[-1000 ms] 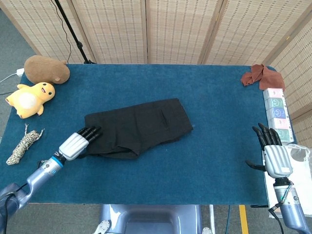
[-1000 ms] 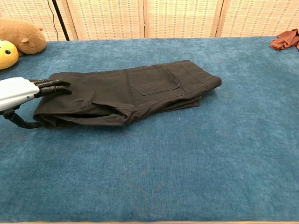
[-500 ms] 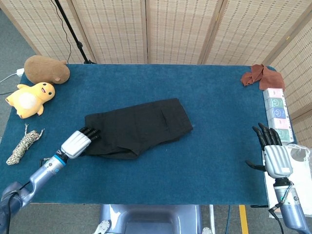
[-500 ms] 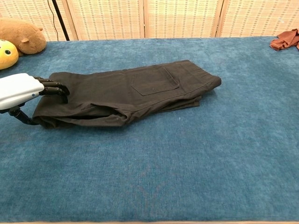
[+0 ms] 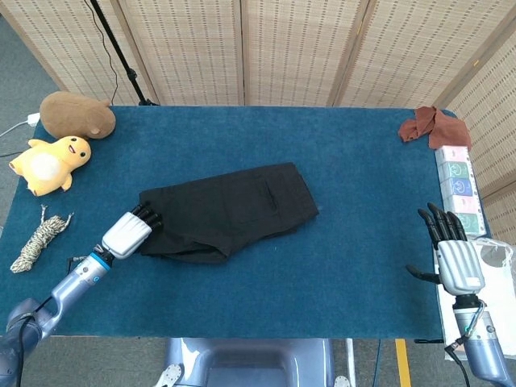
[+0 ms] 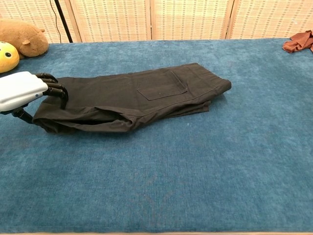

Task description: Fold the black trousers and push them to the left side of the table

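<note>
We see a brown plush (image 5: 77,114), a yellow duck toy (image 5: 50,163) and a coiled rope (image 5: 40,241) at the table's (image 5: 363,201) left edge, a rust-red cloth (image 5: 426,125) far right.

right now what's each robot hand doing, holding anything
Left robot hand: fingers curled onto the left end of the black trousers, apparently gripping it.
Right robot hand: open, fingers spread, holding nothing.
</note>
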Robot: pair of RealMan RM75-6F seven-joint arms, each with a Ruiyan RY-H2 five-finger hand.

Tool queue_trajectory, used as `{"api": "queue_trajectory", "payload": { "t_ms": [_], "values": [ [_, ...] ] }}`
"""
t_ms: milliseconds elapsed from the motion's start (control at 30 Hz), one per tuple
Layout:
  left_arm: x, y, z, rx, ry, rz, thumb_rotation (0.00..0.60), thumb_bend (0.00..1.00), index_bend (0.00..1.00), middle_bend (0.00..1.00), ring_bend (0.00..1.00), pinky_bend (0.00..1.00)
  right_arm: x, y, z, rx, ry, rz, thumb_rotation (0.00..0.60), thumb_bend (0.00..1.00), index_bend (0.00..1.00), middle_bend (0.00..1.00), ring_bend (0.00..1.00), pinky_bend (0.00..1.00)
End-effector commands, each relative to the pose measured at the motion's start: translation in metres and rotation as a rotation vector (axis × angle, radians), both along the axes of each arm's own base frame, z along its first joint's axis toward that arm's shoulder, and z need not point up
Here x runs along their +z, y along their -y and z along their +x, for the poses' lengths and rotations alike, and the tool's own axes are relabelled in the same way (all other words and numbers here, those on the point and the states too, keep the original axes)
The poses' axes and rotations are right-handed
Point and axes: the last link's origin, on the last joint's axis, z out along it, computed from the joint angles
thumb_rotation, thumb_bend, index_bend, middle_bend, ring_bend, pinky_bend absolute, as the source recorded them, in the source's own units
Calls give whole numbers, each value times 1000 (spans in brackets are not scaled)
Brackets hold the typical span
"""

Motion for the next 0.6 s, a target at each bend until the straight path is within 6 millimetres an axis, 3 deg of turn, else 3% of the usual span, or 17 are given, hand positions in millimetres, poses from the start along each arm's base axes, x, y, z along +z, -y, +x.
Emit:
{"api": "queue_trajectory", "payload": {
  "t_ms": [33, 233, 467, 600],
  "values": [
    [-1, -3, 2, -3, -3, 5, 600, 366, 471, 336, 287, 174, 0, -1, 1, 5, 0, -1, 600, 0, 0, 0, 0, 0],
    [-4, -2, 3, -13, -14, -2, 600, 439, 482, 350, 309, 209, 1, -2, 2, 9, 2, -3, 600, 0, 0, 0, 0, 0],
    [-11, -1, 15, -74, -4, -9, 600, 504, 634, 494, 456, 347, 2, -2, 3, 13, 5, -5, 600, 0, 0, 0, 0, 0],
    [-11, 0, 15, -96, -15, -11, 600, 534, 690, 540, 495, 373, 3, -2, 3, 14, 7, -8, 600, 0, 0, 0, 0, 0]
  ]
}}
